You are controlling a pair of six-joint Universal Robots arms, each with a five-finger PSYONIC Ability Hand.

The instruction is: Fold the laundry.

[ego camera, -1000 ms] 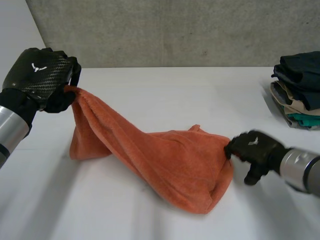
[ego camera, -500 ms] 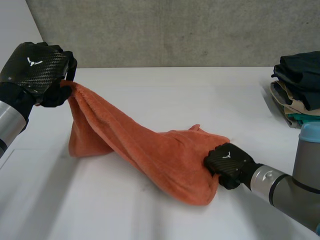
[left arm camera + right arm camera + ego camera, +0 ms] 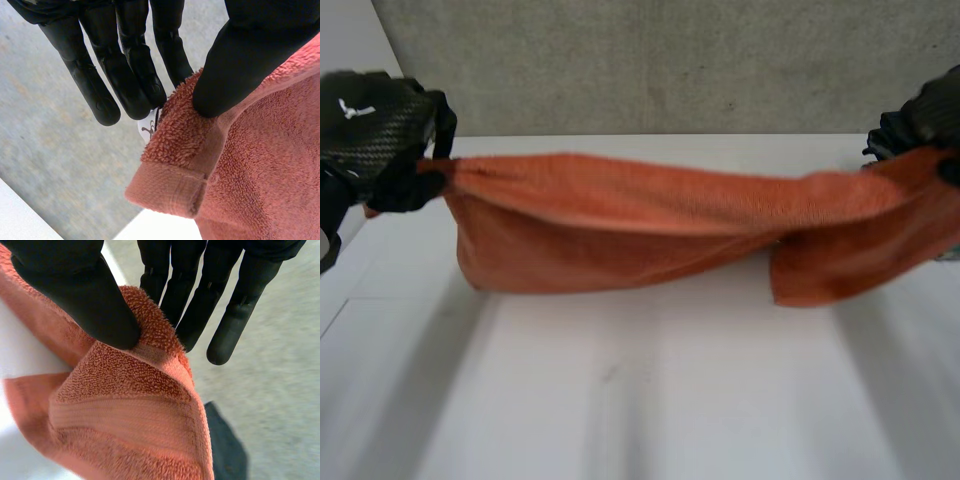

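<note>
- An orange terry towel [image 3: 650,235] hung in the air above the white table [image 3: 650,400], stretched lengthwise between the robot's two black hands.
- The left hand [image 3: 375,130] held one upper corner. In the left wrist view, its thumb [image 3: 240,60] pressed the hemmed corner against nearly straight fingers [image 3: 135,75]. This was a pinch rather than a full fist.
- The right hand [image 3: 932,108] held the opposite upper corner in the same way. In the right wrist view, the thumb pressed the corner against straight fingers.
- Likely risk: both grips caught only a little cloth at the very corner. Further outward pull, or the towel's own weight, could slide a corner out, and that end would drop.
- Second risk: the towel did not hang flat. Near the right hand, a flap doubled over and hung lower than the rest. If it were laid down this way, the fold would probably be crooked or bunched.
- The towel looked thick and looped, with a flat woven band along its hem. A small white label showed at the left corner. The top edge ran almost straight and dipped slightly at the middle.
</note>
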